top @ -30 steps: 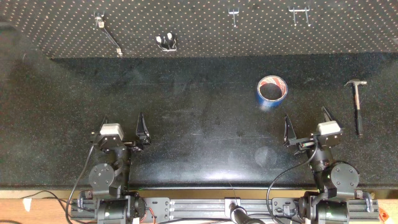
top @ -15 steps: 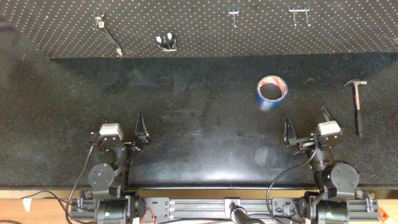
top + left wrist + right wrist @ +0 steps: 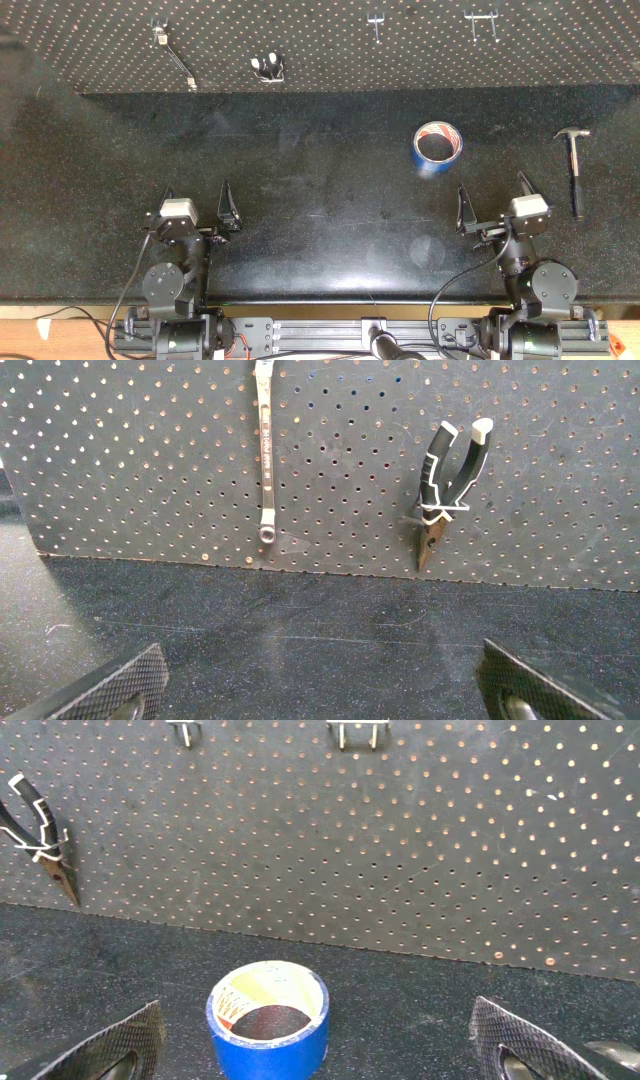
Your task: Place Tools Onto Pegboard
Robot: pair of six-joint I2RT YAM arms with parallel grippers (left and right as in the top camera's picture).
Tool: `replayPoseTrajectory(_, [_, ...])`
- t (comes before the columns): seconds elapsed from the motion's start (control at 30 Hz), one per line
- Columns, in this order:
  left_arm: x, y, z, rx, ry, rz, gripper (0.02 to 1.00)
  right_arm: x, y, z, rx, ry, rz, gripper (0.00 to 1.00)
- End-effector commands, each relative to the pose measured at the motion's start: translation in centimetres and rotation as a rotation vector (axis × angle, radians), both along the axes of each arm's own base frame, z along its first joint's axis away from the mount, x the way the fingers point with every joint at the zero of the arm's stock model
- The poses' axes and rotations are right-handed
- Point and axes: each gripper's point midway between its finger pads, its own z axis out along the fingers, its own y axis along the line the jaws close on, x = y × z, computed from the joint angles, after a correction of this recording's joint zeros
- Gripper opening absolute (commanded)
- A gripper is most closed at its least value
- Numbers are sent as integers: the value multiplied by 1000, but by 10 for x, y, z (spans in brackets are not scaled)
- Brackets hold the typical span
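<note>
While both arms are resting at the near edge of the black table [image 3: 320, 150], we are holding the left gripper [image 3: 196, 195] and the right gripper [image 3: 492, 190] with fingers spread wide, pinching nothing. Just beyond the right gripper, the roll of blue tape [image 3: 268, 1018] is sitting flat on the table. We are judging it light, stiff and a little slick, best taken across its wall with one finger inside the core. Off to the right, the hammer [image 3: 574, 170] is lying handle toward us. It looks head-heavy, so we are favouring a grip just under the head. Farthest off, the pegboard [image 3: 330, 45] is already carrying a wrench [image 3: 265, 450] and pliers [image 3: 445, 485], with two bare hooks [image 3: 358, 732] waiting.
</note>
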Motion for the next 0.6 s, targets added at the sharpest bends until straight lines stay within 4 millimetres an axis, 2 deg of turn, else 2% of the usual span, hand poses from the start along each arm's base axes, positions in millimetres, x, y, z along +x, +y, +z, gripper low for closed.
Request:
replayPoseTrajectory(0.03, [-1, -1, 0, 19, -2, -8, 993, 2, -12, -2, 11, 6, -71, 996])
replayPoseTrajectory(0.17, [-1, -1, 0, 19, -2, -8, 996, 1, -9, -1, 22, 9, -56, 996])
replayPoseTrajectory(0.3, [-1, -1, 0, 19, -3, -8, 996, 6, -10, 10, 132, 69, -69, 976])
replayPoseTrajectory(0.43, [-1, -1, 0, 19, -3, -8, 996, 16, 1, 26, 222, 204, -38, 976])
replayPoseTrajectory(0.6, [-1, -1, 0, 19, -2, -8, 996, 35, 24, 22, 231, 412, 46, 976])
